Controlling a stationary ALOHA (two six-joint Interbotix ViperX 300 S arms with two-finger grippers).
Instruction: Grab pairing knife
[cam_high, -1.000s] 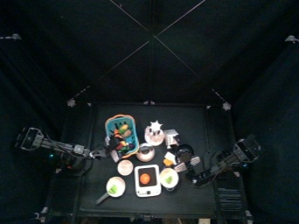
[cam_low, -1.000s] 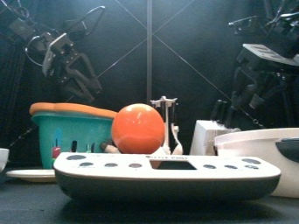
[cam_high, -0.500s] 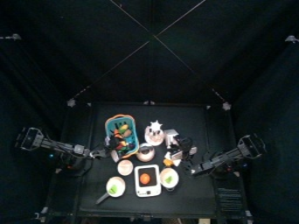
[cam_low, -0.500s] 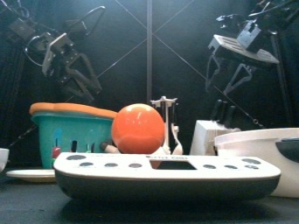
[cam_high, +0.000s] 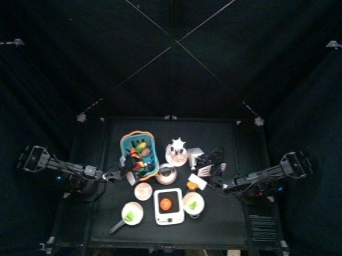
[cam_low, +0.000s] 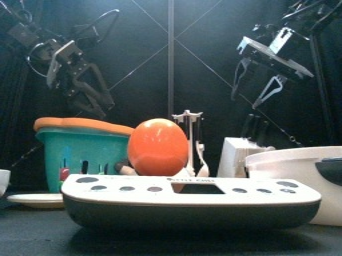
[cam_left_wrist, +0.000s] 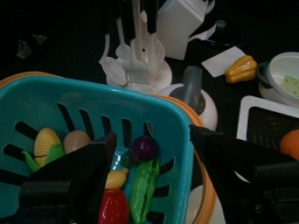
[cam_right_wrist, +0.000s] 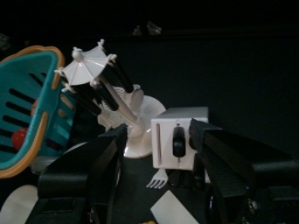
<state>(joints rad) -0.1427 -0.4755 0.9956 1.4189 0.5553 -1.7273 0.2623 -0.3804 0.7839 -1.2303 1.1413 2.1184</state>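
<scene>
The right gripper (cam_right_wrist: 156, 140) has its jaws spread wide with nothing between them. In its wrist view they frame the white block (cam_right_wrist: 187, 119), and the one dark handle showing in the block's face I take to be the knife (cam_right_wrist: 176, 144), which sits upright in its slot. The block stands just beside the rack (cam_right_wrist: 107, 87) of white utensils, with the basket (cam_right_wrist: 30, 96) beyond that. I judge this to be the approach step: the gripper is lined up with the block but well clear of it, and no grasp has begun. The next move calls for bringing the jaws down and in until the handle lies between them. They should close on the handle alone, keeping off the block's edge and the rack's prongs close by, and then draw the knife out along its slot. The handle is slim and set into the block, so a slightly skewed entry could nudge the block instead of seizing the knife. Outward from the jaws, the front view shows the right wrist held high on the right side and tilted down toward the middle, with the arm folded behind it near the table's right edge. The left gripper (cam_left_wrist: 152, 144) also has its jaws apart and empty, and it hangs over the basket on the left, apparently at rest.
</scene>
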